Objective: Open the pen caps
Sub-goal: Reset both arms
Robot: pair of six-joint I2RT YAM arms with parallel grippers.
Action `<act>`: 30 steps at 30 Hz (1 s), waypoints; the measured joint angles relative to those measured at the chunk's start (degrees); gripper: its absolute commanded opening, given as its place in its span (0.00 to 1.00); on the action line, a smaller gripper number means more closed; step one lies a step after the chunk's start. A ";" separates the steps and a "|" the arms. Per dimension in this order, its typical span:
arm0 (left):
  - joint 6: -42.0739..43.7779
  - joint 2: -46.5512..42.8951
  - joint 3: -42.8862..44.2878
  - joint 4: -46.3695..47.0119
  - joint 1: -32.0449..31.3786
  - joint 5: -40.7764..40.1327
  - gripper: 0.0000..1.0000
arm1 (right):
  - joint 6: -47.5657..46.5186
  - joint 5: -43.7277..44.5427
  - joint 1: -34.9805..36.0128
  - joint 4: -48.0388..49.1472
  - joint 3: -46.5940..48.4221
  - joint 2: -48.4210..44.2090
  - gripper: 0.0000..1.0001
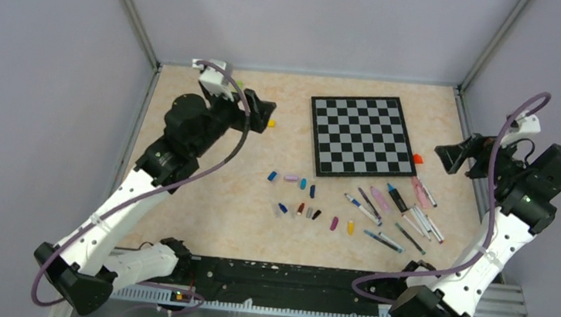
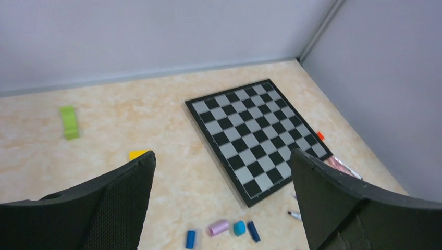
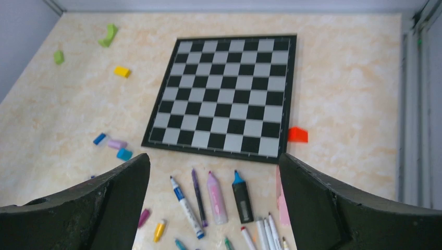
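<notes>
Left gripper (image 2: 221, 156) and right gripper (image 3: 213, 156) are hanging wide open, empty, over the counter (image 1: 211, 198); pen caps (image 1: 300, 199) are lying loose beside the pens (image 1: 396, 212) near the chessboard (image 1: 361, 135), so any capped pen is probably needing barrel-clamp plus straight pull.

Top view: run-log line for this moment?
left tool: open, empty | right tool: open, empty | pen caps: loose, left of pens | pens: beside chessboard's near edge

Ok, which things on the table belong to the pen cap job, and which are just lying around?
Job in hand: pens, pen caps.
Lying about: chessboard, green blocks, yellow block, orange block.
</notes>
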 measured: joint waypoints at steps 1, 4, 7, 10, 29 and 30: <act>0.11 -0.24 1.66 -1.53 2.47 0.52 0.99 | 2.34 0.00 0.02 1.51 1.25 -0.66 0.91; 0.50 0.17 6.64 -6.34 7.58 3.39 0.99 | 8.55 0.87 0.02 5.46 4.35 -2.01 0.91; 0.37 0.81 8.02 -9.73 11.32 6.64 0.99 | 13.14 2.36 0.02 8.52 5.05 -2.89 0.91; -0.09 1.05 7.37 -12.66 14.16 9.29 0.99 | 16.11 3.30 0.02 9.75 5.01 -3.17 0.92; 0.07 -2.51 3.23 -17.27 18.99 12.31 0.99 | 22.47 3.78 0.02 15.85 2.29 -4.28 0.93; 0.07 -2.51 3.17 -17.27 19.04 12.31 0.99 | 22.56 3.89 0.02 15.82 2.21 -4.28 0.93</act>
